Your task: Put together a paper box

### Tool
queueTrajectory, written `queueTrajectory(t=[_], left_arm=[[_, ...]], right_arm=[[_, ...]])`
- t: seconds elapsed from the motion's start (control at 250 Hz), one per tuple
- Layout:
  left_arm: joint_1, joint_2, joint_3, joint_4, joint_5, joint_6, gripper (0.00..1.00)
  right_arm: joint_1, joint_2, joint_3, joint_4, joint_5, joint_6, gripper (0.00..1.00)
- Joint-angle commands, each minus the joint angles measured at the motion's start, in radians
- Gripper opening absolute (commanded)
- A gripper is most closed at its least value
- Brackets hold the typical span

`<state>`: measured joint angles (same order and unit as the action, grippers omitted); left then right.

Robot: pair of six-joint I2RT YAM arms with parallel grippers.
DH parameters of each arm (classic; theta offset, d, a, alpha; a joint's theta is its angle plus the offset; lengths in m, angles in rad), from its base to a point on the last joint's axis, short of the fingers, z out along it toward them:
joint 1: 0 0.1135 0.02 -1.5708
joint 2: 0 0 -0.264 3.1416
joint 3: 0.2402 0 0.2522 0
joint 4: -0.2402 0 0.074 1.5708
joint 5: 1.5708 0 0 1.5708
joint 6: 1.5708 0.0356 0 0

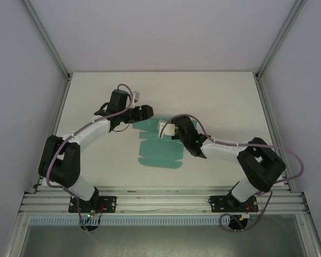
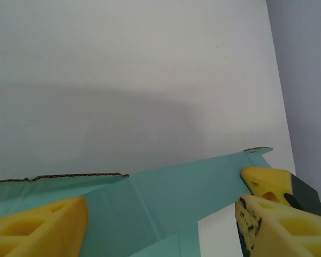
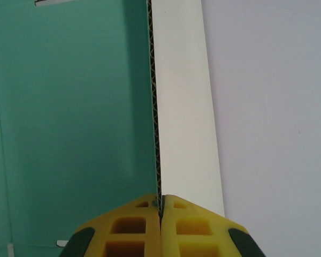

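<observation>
Right claw [image 3: 160, 206]: pressed together, pinching the raised top edge of one flap [image 3: 179, 107] of the paper box [image 1: 159, 152].
Right grip detail: the two yellow pads [image 3: 131, 225] meet on the flap's corrugated cut edge, which runs straight up from the seam between them in the right wrist view.
Held flap: stands on edge, with its teal face to the left of the cut edge and the white table top beyond it to the right.
Left claw [image 2: 163, 201]: spread, with its yellow fingers [image 2: 40, 227] well apart at the bottom corners of the left wrist view.
Left claw contact: a teal panel of the box lies in the gap between the fingers, and the right-hand finger overlaps the panel's end near its corner. Whether either finger touches the card cannot be told.
Box position: in the middle of the white table [image 1: 224, 101], with both claws over its far end, the left claw at the far left corner and the right claw near the middle.
Box shape: an unfolded blank of teal card, whose near panels lie flat on the table with notched outlines.
Box far end: a long strip reaches toward the left claw, its cut edge brown and slightly ragged.
Card colour: teal on the faces that show.
</observation>
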<state>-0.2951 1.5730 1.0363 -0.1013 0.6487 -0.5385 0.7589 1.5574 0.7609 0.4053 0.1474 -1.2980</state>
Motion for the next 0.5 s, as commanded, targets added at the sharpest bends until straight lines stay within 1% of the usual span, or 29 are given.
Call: queueTrajectory(t=[0.0, 0.108, 0.216, 0.276, 0.412, 0.46, 0.496], left_arm=[[-0.016, 0.013, -0.055, 0.103, 0.049, -0.075, 0.68], [-0.028, 0.053, -0.068, 0.216, 0.106, -0.142, 0.59], [-0.047, 0.094, -0.053, 0.287, 0.149, -0.197, 0.56], [-0.063, 0.110, -0.041, 0.304, 0.149, -0.209, 0.52], [-0.085, 0.129, -0.032, 0.332, 0.119, -0.245, 0.37], [-0.091, 0.128, -0.039, 0.350, 0.098, -0.264, 0.28], [-0.093, 0.126, -0.044, 0.366, 0.091, -0.276, 0.24]], right_arm=[[0.009, 0.027, -0.005, 0.064, 0.008, 0.032, 0.00], [0.014, 0.035, -0.008, 0.067, -0.008, 0.034, 0.00], [0.019, 0.030, -0.010, 0.077, -0.004, 0.037, 0.00], [0.019, 0.023, -0.015, 0.082, -0.003, 0.040, 0.00], [0.019, 0.004, -0.033, 0.081, -0.020, 0.046, 0.00], [0.019, -0.001, -0.038, 0.077, -0.023, 0.046, 0.00], [0.020, -0.004, -0.039, 0.072, -0.023, 0.046, 0.00]])
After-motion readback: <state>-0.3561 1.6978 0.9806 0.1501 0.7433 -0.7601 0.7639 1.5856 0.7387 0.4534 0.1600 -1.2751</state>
